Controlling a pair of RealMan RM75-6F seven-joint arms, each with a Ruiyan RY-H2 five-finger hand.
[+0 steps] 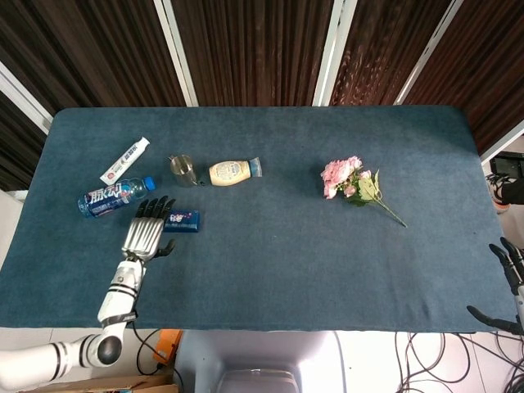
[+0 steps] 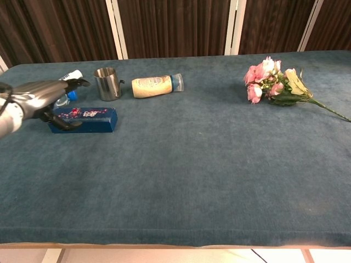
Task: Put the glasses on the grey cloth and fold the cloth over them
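Note:
Neither view shows any glasses or a grey cloth. My left hand (image 1: 146, 233) hovers at the left of the blue table (image 1: 270, 262) with its fingers stretched out flat and nothing in them. Its fingers are over the left part of a blue box (image 1: 182, 221) that lies flat on the table. In the chest view the left hand (image 2: 39, 98) sits above and left of the blue box (image 2: 82, 119). My right hand (image 1: 511, 278) hangs off the table's right front corner, dark fingers apart and empty.
Behind the box lie a water bottle (image 1: 115, 196), a white tube (image 1: 125, 160), a steel cup (image 1: 183, 169) and a cream squeeze bottle (image 1: 233, 172). A bunch of pink flowers (image 1: 352, 182) lies right of centre.

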